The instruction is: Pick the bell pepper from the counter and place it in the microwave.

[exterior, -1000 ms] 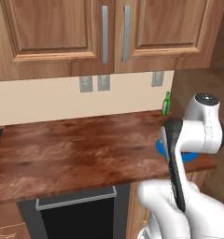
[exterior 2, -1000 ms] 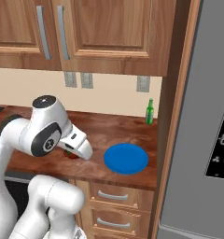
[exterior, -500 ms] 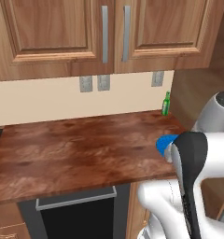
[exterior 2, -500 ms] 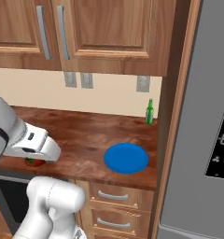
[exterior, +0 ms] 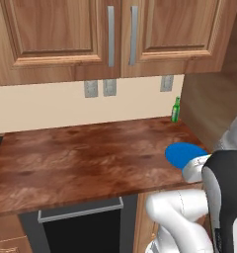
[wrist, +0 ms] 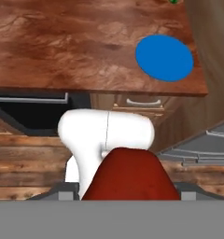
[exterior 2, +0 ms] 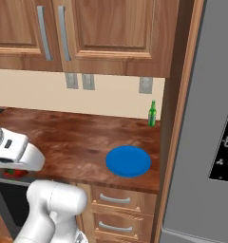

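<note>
So the fridge (exterior 2: pixel 206 123) fills the right side, wood cabinets (exterior: pixel 115 34) hang over the counter (exterior: pixel 81 158). A blue plate (exterior 2: pixel 128 161) sits on the counter's near right part, with a green bottle (exterior 2: pixel 153 113) far back by the wall. The gripper (wrist: pixel 127 189) is pinching the bell pepper (wrist: pixel 128 176), which is off the counter, lifted out in front of its near edge; a bit of red (exterior 2: pixel 12 172) peeks under the hand.

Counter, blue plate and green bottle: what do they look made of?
Counter: glossy dark reddish-brown wood, judging by its mottled grain. Blue plate: flat, uniform matte colour, perhaps plastic or glazed ceramic. Green bottle: probably glass; too small to be sure.
</note>
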Controlling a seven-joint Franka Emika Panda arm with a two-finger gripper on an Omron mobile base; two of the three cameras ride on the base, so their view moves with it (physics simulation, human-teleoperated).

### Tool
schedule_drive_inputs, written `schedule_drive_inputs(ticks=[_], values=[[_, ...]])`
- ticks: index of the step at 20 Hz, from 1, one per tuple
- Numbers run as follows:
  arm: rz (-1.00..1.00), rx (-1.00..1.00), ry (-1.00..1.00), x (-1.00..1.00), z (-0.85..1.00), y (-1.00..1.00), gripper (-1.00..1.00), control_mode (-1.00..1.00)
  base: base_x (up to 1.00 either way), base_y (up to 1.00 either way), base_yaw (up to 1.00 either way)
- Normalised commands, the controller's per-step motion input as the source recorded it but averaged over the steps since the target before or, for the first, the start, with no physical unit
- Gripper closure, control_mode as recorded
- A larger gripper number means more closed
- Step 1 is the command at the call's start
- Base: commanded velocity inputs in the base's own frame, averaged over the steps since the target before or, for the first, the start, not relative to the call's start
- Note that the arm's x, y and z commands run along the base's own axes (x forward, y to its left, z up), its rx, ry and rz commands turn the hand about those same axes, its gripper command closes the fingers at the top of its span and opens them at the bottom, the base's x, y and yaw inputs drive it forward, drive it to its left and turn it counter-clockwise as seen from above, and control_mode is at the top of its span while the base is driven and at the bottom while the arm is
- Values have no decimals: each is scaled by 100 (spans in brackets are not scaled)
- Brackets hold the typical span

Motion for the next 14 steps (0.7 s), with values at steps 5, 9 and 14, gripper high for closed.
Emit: schedule_drive_inputs(ticks=[5,9,14], values=[[-11,6,-16,-100,-1,-8,100,-100,0,0,0],[-45,0,-8,-86,-22,-60,100,-100,0,0,0],[-61,0,-1,14,-27,-46,100,-100,0,0,0]])
